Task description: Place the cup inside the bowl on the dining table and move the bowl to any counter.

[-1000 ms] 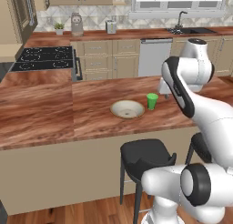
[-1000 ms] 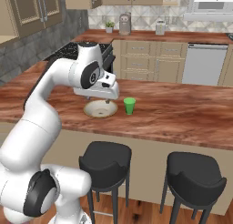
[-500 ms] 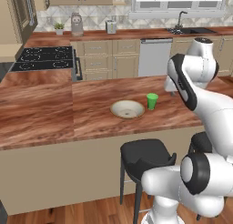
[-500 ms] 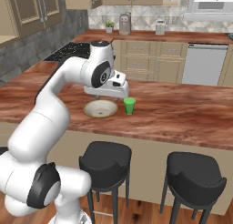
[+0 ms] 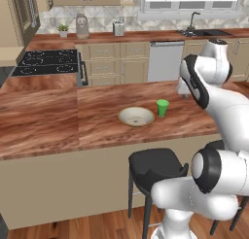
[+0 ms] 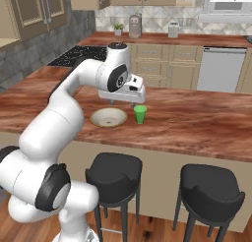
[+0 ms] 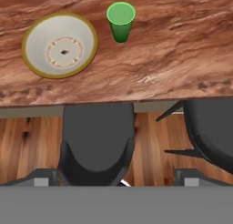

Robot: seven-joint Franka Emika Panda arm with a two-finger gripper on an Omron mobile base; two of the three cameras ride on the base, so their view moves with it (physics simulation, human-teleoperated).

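Beige wall cabinets (image 5: 104,65) are lining the tiled back wall, a window (image 5: 192,0) is brightening it, and black round stools (image 6: 209,194) are standing on wood flooring (image 7: 27,136).

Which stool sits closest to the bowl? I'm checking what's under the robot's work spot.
The left black stool, directly below the bowl at the dining table edge. The other stool stands further right, past the cup.

Gripper (image 6: 124,101) fingertips sit clear of the arm's own housing in right base view, so jaw gap readable there. Right stool (image 7: 211,127) cut off by hand view's edge. Bowl (image 7: 60,44) centre markings too small to make out.
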